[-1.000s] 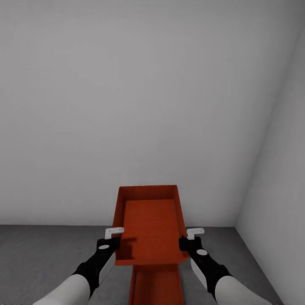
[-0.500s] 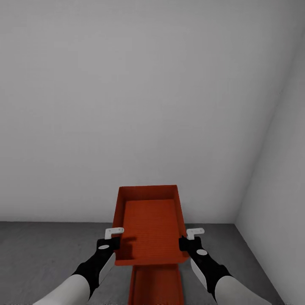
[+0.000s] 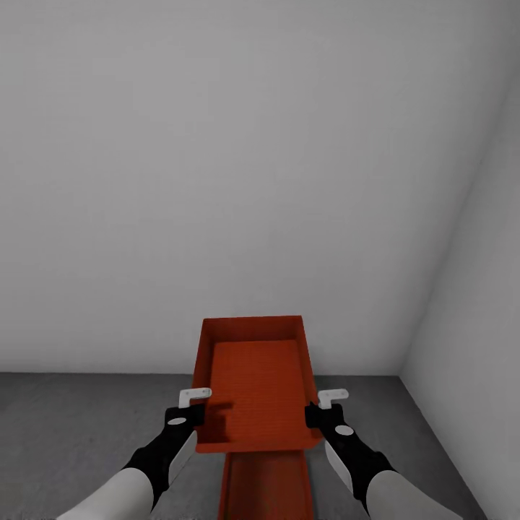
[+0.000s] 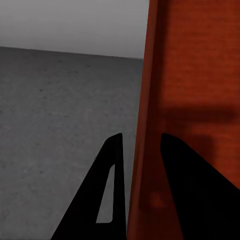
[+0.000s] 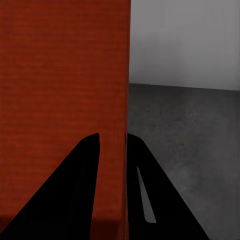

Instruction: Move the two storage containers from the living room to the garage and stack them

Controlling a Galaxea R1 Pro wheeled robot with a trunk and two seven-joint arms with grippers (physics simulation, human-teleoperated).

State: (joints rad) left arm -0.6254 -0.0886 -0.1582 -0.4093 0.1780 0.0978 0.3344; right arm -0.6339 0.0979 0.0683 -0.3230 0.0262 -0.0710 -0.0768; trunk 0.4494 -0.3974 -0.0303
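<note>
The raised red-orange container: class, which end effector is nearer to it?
Neither: the left end effector clamps the raised container's left wall and the right end effector clamps its right wall, so both touch it.

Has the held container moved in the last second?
Yes. The held container sits slightly lower against the wall-floor line than before, and still above the lower container.

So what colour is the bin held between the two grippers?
Red-orange, with a finely ribbed base; the bin shows best in the head view.
</note>
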